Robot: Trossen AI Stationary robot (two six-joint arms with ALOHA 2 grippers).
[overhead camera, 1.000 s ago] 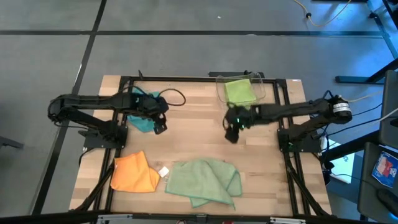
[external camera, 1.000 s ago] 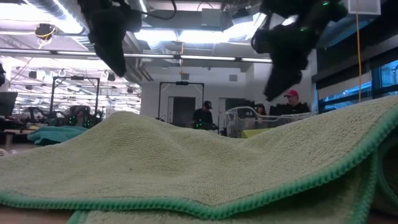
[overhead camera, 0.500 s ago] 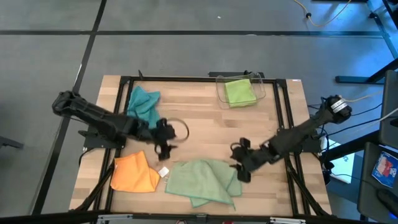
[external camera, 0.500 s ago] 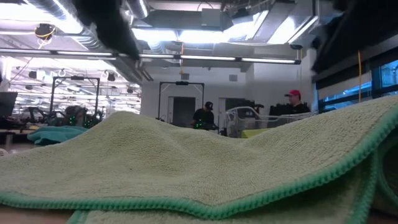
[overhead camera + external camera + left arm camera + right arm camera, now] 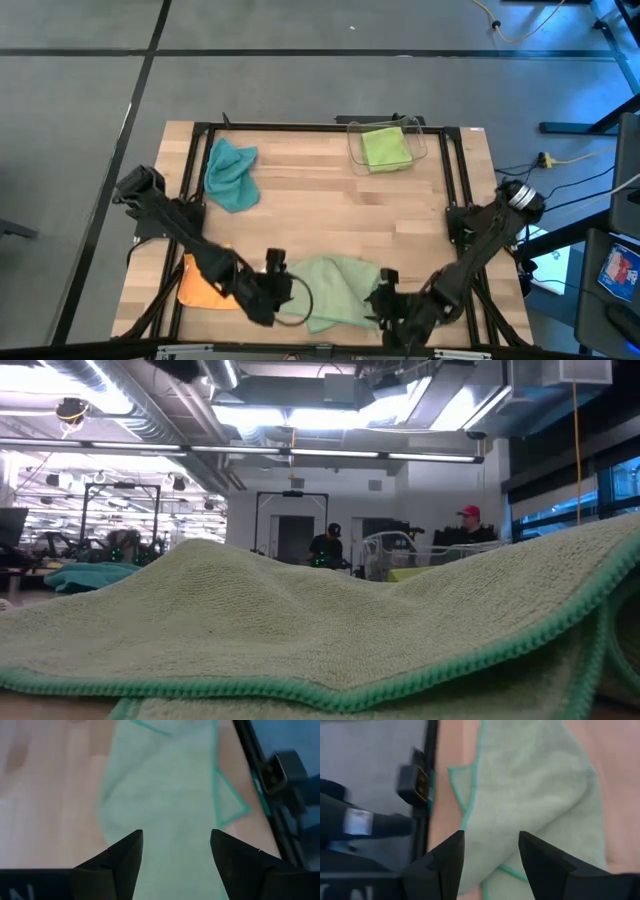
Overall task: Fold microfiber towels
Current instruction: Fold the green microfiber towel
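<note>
The pale sage green towel (image 5: 335, 285) lies rumpled and partly doubled over on the table near its near edge. It fills the lower half of the low view (image 5: 300, 620). My left gripper (image 5: 268, 290) is open over the towel's left part (image 5: 165, 795). My right gripper (image 5: 385, 300) is open over its right part (image 5: 535, 785). The orange towel (image 5: 195, 285) lies at the near left, partly under my left arm. The teal towel (image 5: 230, 172) lies bunched at the far left. The lime green towel (image 5: 385, 148) lies in the clear bin.
The clear plastic bin (image 5: 420, 140) stands at the far edge, right of the middle. Black frame rails (image 5: 190, 200) run along the table's left and right sides. Bare wood (image 5: 330, 215) lies in the table's middle. People stand in the room beyond (image 5: 470, 525).
Both grippers have gone from the table's far middle toward its near edge and now hang over the sage towel. The left came from beside the teal towel, the right from beside the bin. The towels lie as before.
</note>
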